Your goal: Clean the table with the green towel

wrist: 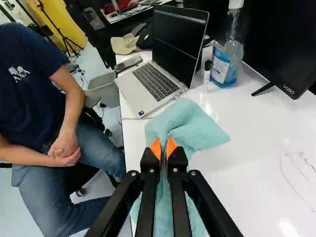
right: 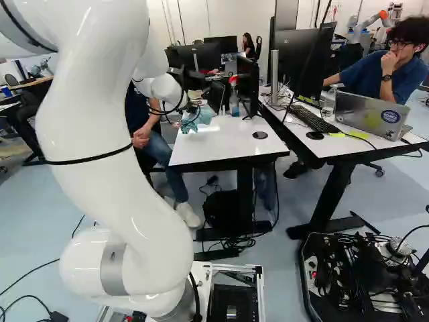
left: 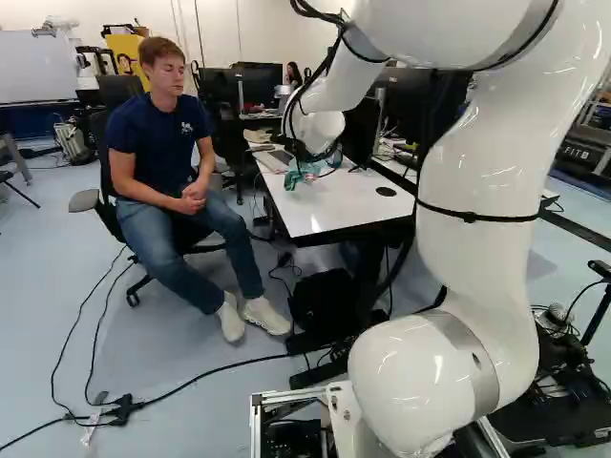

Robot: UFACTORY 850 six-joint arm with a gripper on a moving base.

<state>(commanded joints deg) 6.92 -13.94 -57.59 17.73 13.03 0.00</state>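
Note:
In the right base view my gripper [right: 190,109] is over the far-left part of the white table [right: 228,144], with the green towel [right: 194,121] at its tip. Seen from the wrist, the gripper [wrist: 164,149] is shut on the bunched middle of the towel [wrist: 190,123]. One part of the cloth spreads ahead of the fingers on the tabletop; the rest hangs back beneath them, partly hidden by them. Thin dark lines [wrist: 296,173] mark the white surface off to one side of the gripper.
An open laptop [wrist: 158,74] stands just ahead of the towel, with a spray bottle [wrist: 228,61] and a monitor [wrist: 286,44] beside it. A seated person [left: 172,172] is close to the table's edge. Another robot [right: 369,23] stands far back.

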